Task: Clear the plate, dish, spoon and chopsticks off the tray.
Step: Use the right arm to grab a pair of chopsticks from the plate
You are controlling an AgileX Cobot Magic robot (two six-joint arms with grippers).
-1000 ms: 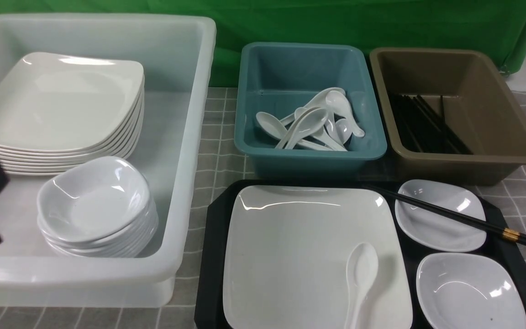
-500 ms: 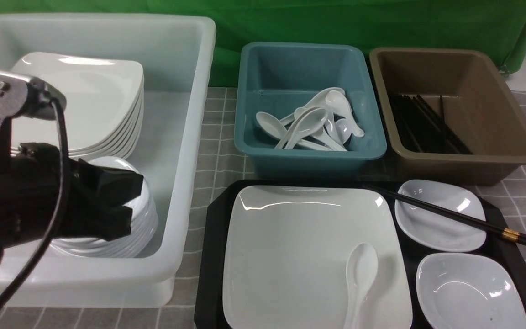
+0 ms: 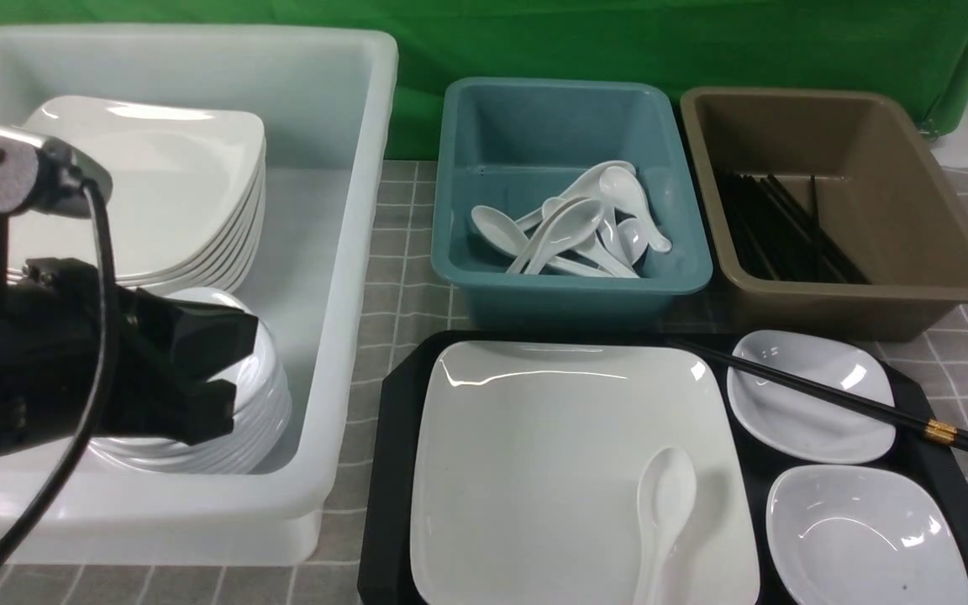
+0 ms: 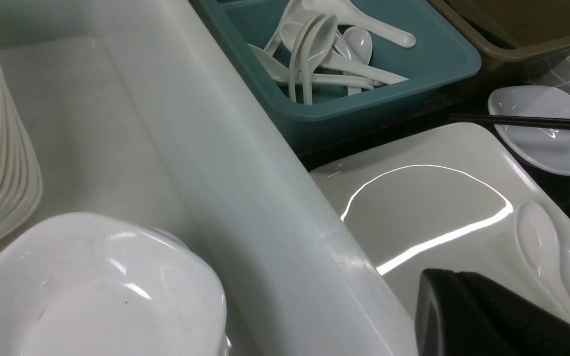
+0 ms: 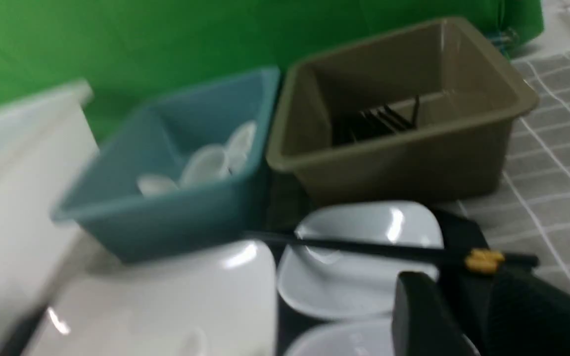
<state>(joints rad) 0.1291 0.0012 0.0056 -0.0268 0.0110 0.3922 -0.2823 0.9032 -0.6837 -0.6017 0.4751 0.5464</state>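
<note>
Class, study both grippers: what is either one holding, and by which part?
Nothing that can be seen. The left gripper hangs closed and empty above the stacked dishes; nothing shows in the right gripper either.

white tub (image 3: 348, 252): plates (image 3: 156, 185), bowls (image 3: 270, 395) | teal bin (image 3: 568, 281): spoons (image 3: 576, 227) | brown bin (image 3: 912, 193): probably chopsticks (image 3: 786, 231)

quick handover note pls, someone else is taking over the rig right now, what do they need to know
Left gripper: closed, empty, over the stacked dishes in the white tub.
Right gripper: near the chopsticks' gold-banded end; part open.
On the tray: plate with the spoon lying on it, chopsticks across the far dish, near dish bare.
Done: nothing is off the tray yet.
Left: all of it. The teal bin holds spoons and the brown bin holds chopsticks, so those are the likely destinations.
</note>
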